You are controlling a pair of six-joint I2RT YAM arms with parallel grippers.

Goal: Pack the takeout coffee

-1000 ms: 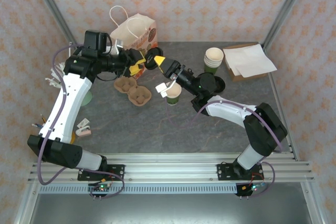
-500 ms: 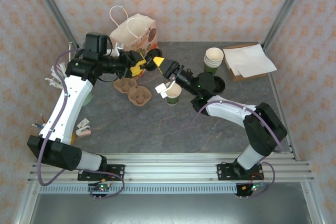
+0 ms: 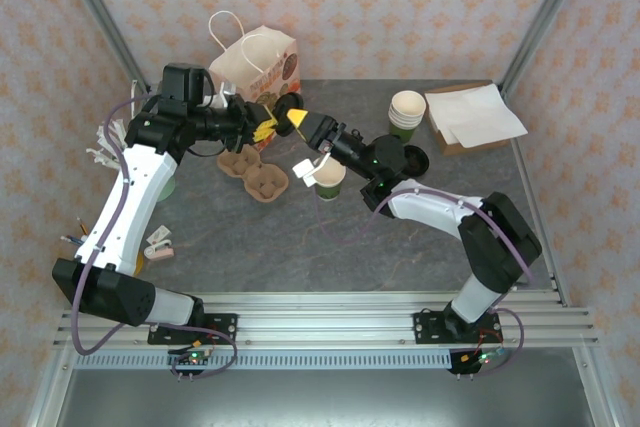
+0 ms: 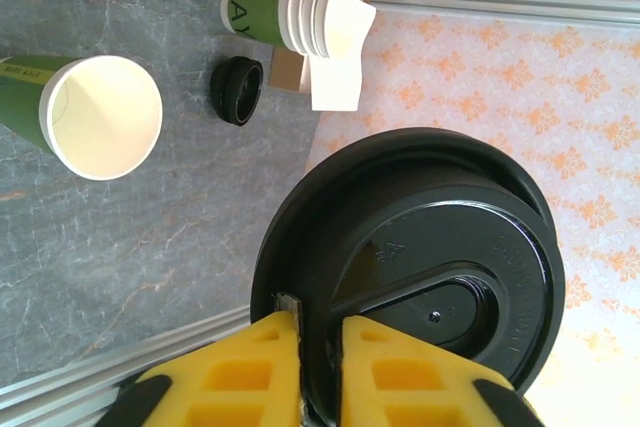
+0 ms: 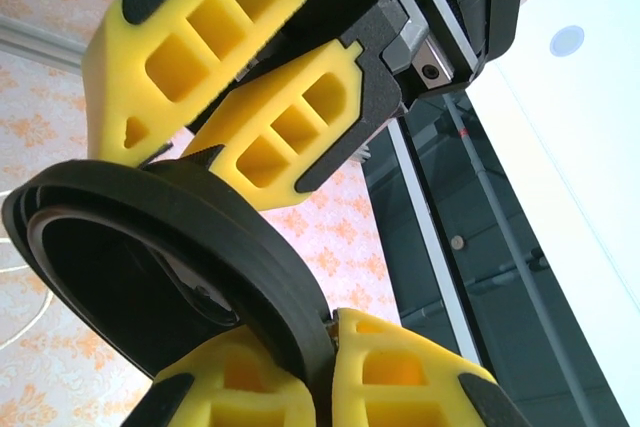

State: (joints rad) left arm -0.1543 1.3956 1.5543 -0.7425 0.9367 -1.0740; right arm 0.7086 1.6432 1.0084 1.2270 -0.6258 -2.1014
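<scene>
Top view: my left gripper (image 3: 264, 127) and right gripper (image 3: 297, 117) meet tip to tip above the table (image 3: 300, 237), just in front of the paper bag (image 3: 255, 62), w/ the black lid (image 3: 282, 113) on edge btwn them. The dark-green cup (image 3: 330, 180) stands upright and open on the table, near the right gripper's wrist and apart from the lid; pulp cup carrier (image 3: 255, 173) sits just left of it, stack of green cups (image 3: 406, 112) well off to the right. Left wrist view: left gripper (image 4: 320, 352) is pressed onto the lid's (image 4: 420, 237) rim, one yellow finger (image 4: 240, 377) each side, lid held clear of the table. The cup (image 4: 95, 117) shows its cream inside, off the lid; a second small black lid (image 4: 237, 90) lies beside the cup stack (image 4: 290, 12). Right wrist view: right gripper (image 5: 315, 372) pinches the lid's (image 5: 130, 277) rim btwn its pads, and the left gripper (image 5: 175, 155) bites the opposite edge, so both grip the same lid.
</scene>
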